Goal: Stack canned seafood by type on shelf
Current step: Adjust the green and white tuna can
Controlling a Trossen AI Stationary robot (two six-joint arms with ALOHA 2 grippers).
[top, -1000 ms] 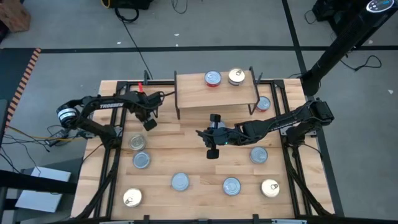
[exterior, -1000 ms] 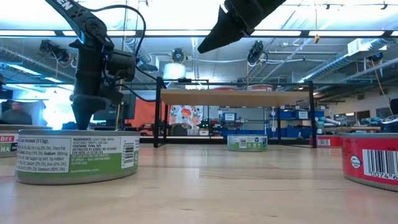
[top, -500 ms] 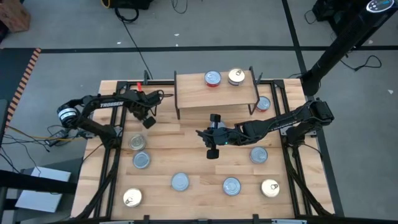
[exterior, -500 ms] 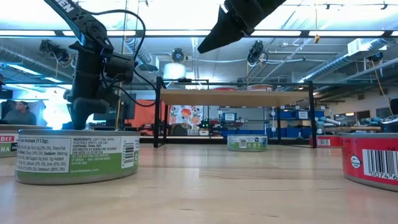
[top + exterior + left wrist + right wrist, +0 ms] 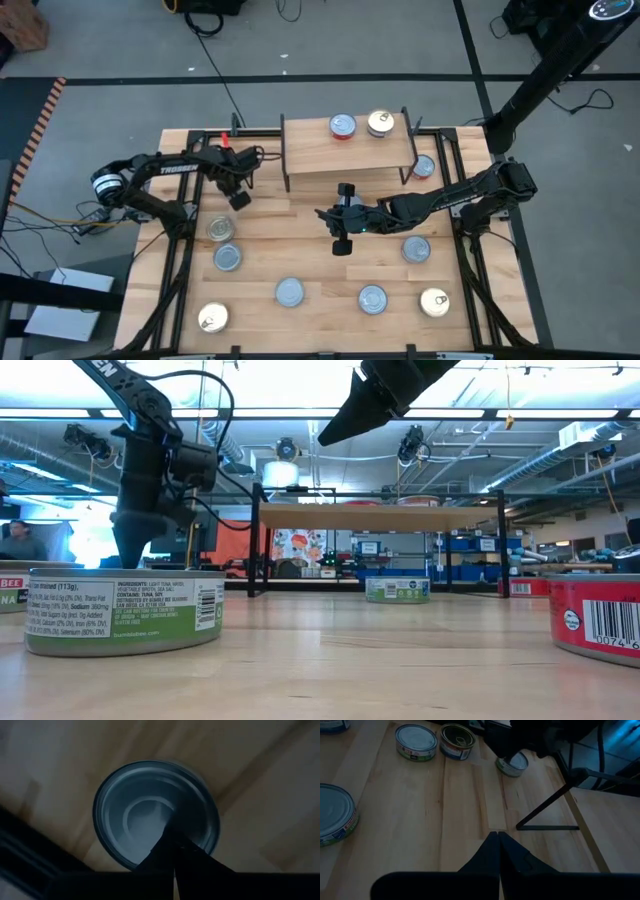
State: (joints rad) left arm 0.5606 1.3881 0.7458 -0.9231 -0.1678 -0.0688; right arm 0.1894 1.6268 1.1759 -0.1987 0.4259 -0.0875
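1. Slatted tabletop [image 5: 310, 215] carries scattered tins; the shelf [image 5: 347, 146] at its far edge bears two.
2. Left gripper [image 5: 240, 200], fingers together and empty, hovers over a silver-blue tin [image 5: 156, 815].
3. Right gripper [image 5: 343, 218], closed and empty, hangs mid-table.

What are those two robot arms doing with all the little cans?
They are sorting flat round tins onto the small light-wood shelf, where a red-labelled tin and a gold-topped tin already sit. The left gripper hangs with fingers shut right above a silver-blue tin near the shelf's left legs. The right gripper hangs shut and empty over the middle of the wooden slatted table, where more tins wait.
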